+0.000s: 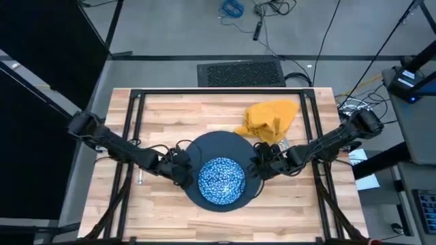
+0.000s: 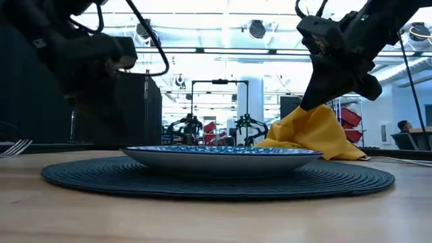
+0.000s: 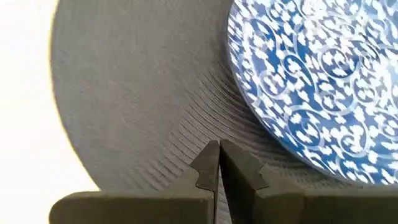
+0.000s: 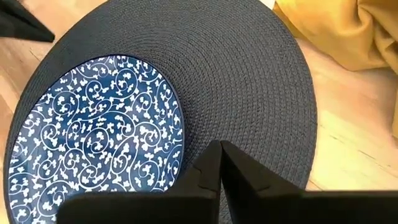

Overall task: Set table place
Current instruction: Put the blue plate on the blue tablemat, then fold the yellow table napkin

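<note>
A blue-and-white patterned dish (image 1: 221,180) lies on a dark round woven mat (image 1: 219,144) in the middle of the pale wood table (image 1: 170,116). A mustard-yellow napkin (image 1: 271,120) lies crumpled on the table just beyond the mat's far right edge. My left gripper (image 3: 218,146) is shut over the mat's left part, beside the dish (image 3: 311,81). My right gripper (image 4: 220,146) is shut over the mat's right part (image 4: 249,81), and the low view shows it raised above the table (image 2: 312,101). Neither holds anything.
Fork tines (image 2: 15,146) show at the table's left, where a small silver piece (image 1: 139,179) lies. A black metal frame (image 1: 136,95) runs around the tabletop. Bare wood lies at the far left and along the near edge.
</note>
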